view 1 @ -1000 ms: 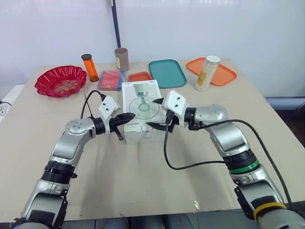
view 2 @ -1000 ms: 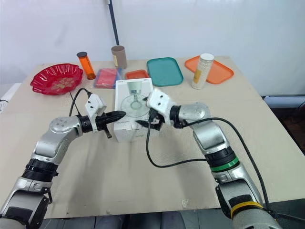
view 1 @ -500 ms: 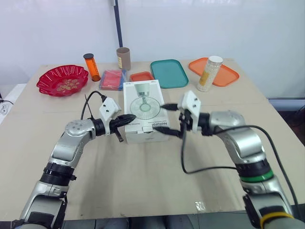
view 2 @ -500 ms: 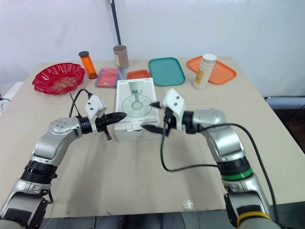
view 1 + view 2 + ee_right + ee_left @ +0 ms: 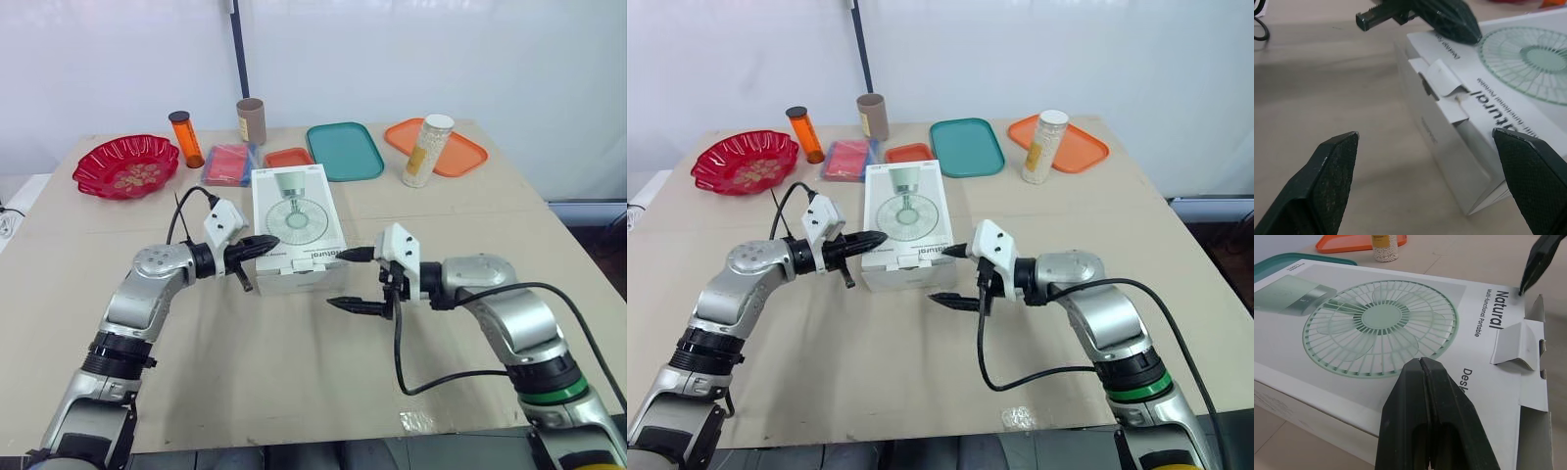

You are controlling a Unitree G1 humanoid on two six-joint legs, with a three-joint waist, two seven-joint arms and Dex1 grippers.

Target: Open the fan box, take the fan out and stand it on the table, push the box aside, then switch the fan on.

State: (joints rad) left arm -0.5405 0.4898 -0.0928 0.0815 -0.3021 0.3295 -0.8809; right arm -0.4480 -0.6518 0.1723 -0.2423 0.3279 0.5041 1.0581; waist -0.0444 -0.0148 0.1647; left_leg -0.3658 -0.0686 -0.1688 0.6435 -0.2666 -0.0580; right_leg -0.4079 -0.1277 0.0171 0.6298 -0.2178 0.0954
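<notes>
The white fan box (image 5: 297,220) lies flat mid-table with a fan picture on top. The tuck tab (image 5: 1518,345) at its near end is bent up a little, and the end flap (image 5: 1449,127) is slightly ajar. My left gripper (image 5: 272,241) is shut, with its tip resting on the box's top near the left edge. My right gripper (image 5: 339,280) is open wide, just in front of the box's near right corner, with nothing between its fingers. In the right wrist view the box end (image 5: 1484,161) faces that gripper, with the left gripper (image 5: 1444,19) lying over the box.
Along the table's far side stand a red bowl (image 5: 125,166), an orange bottle (image 5: 184,138), a brown tube (image 5: 250,120), a pink packet (image 5: 227,164), a small orange dish (image 5: 288,157), a teal tray (image 5: 344,150) and an orange tray (image 5: 460,155) with a jar (image 5: 423,150).
My right gripper has drawn back from over the box's near right part to a spot in front of it, staying open. The left gripper has held still.
</notes>
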